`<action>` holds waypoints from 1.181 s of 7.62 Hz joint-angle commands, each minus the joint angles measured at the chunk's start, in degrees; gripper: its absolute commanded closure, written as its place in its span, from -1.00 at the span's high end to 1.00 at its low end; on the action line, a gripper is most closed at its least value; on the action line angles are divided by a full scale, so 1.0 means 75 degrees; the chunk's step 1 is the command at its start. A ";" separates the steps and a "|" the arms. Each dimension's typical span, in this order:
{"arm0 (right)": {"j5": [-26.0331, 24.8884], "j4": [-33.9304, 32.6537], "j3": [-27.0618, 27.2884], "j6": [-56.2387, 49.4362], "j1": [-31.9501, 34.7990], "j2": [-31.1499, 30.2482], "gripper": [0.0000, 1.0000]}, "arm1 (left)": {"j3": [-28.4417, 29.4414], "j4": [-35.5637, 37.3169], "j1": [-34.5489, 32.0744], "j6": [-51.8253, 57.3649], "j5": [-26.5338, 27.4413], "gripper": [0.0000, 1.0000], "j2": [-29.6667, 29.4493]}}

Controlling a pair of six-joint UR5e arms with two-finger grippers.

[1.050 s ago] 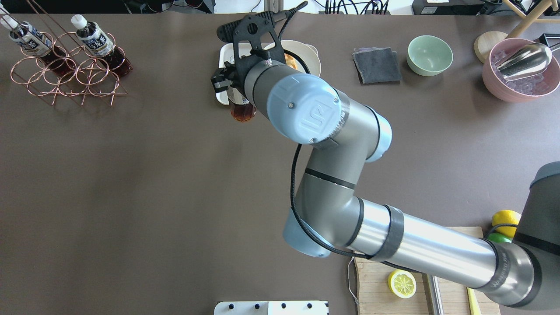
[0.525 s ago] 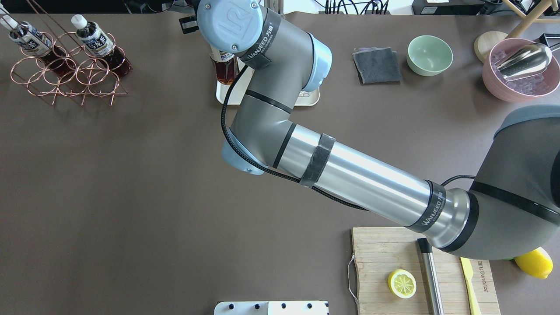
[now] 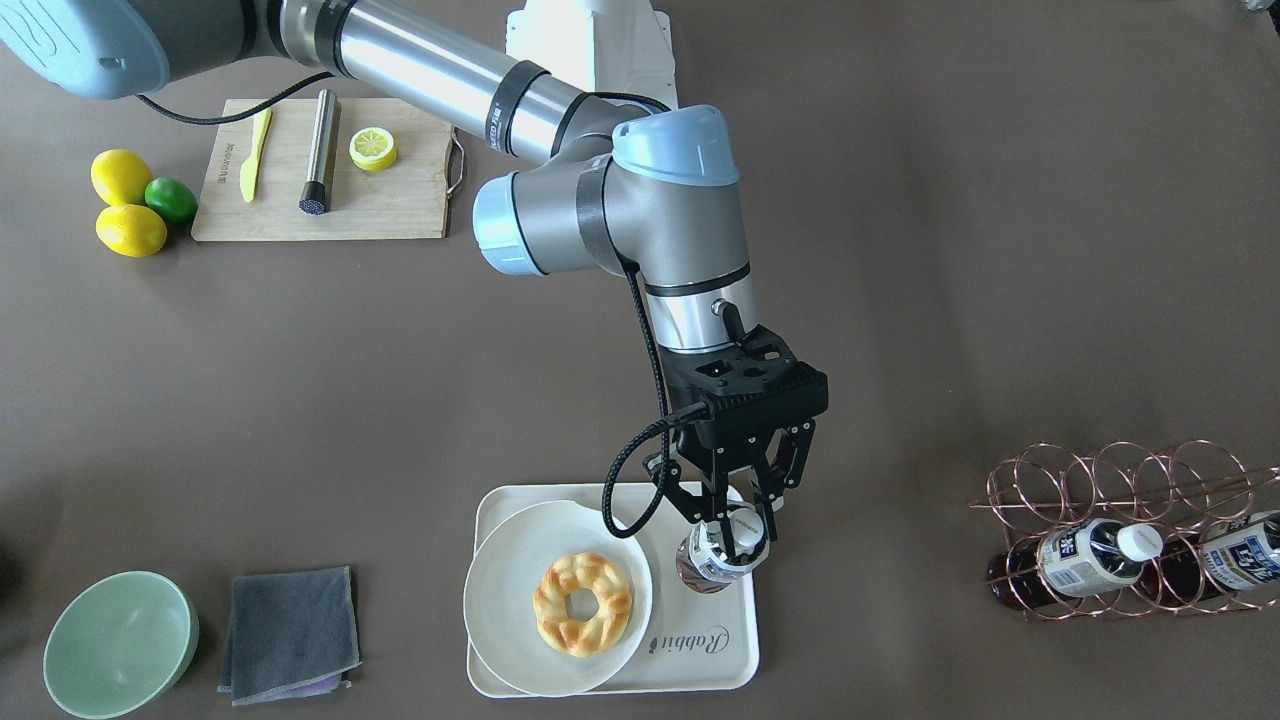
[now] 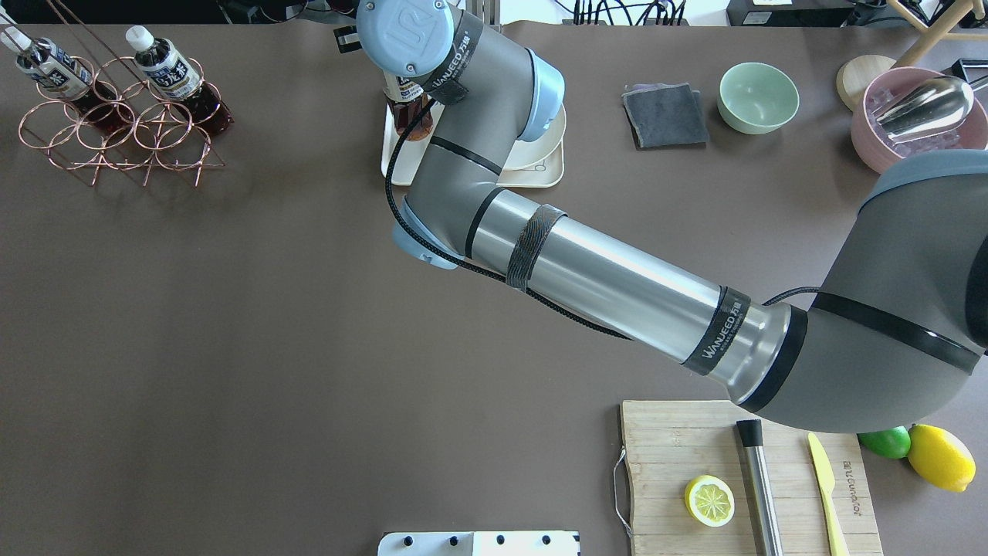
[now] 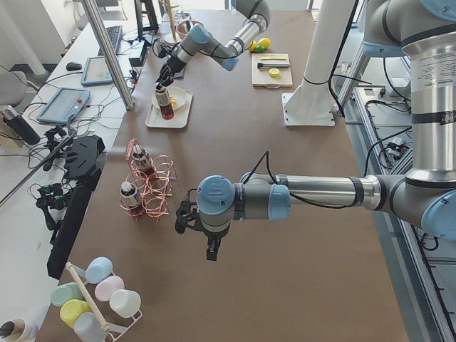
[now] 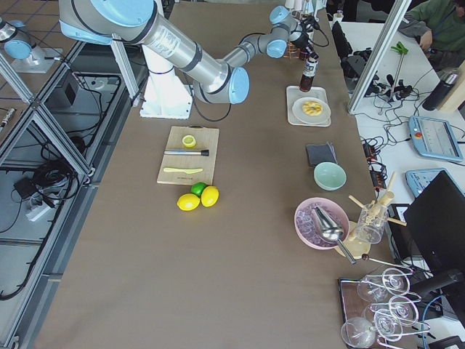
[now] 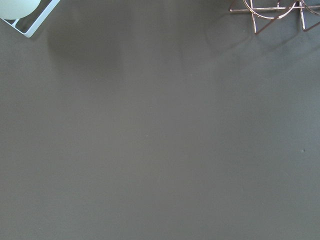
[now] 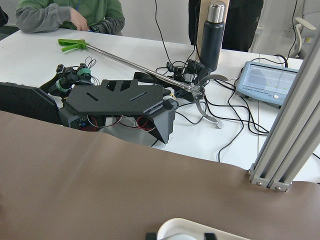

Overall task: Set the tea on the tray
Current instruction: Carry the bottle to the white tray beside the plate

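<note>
My right hand (image 3: 736,520) is pinching the tea (image 3: 708,562) at the neck, bottle upright. It's over the tray (image 3: 700,668), on the free side just beside the plate (image 3: 497,612) with the doughnut (image 3: 582,603). Can't tell if the base touches the tray. My left hand (image 5: 187,218) hovers over bare desk (image 5: 285,271) near the wire rack (image 5: 146,187); spread or pressed together, can't tell.

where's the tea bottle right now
Front-facing view: the tea is upright in the right tool, over the bare right side of the tray, beside the plate holding the donut.
</note>
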 commanded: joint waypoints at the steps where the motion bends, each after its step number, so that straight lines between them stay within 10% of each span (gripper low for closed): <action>1: 0.0002 0.0436 -0.0505 0.0013 0.0017 0.0049 -1.00 | 0.0001 -0.0011 0.0001 -0.0005 0.0000 0.95 -0.0019; 7: 0.0049 0.0448 -0.0517 0.0071 -0.0053 0.0025 -1.00 | -0.0011 -0.0011 -0.0011 0.0007 0.0000 0.95 -0.0008; 8: 0.0049 0.0448 -0.0517 0.0071 -0.0053 0.0025 -0.74 | -0.0011 -0.0011 -0.0011 0.0007 0.0000 0.95 -0.0008; 9: 0.0037 0.0459 -0.0505 0.0071 -0.0053 0.0025 0.84 | 0.0001 -0.0011 0.0001 0.0007 0.0000 0.94 -0.0008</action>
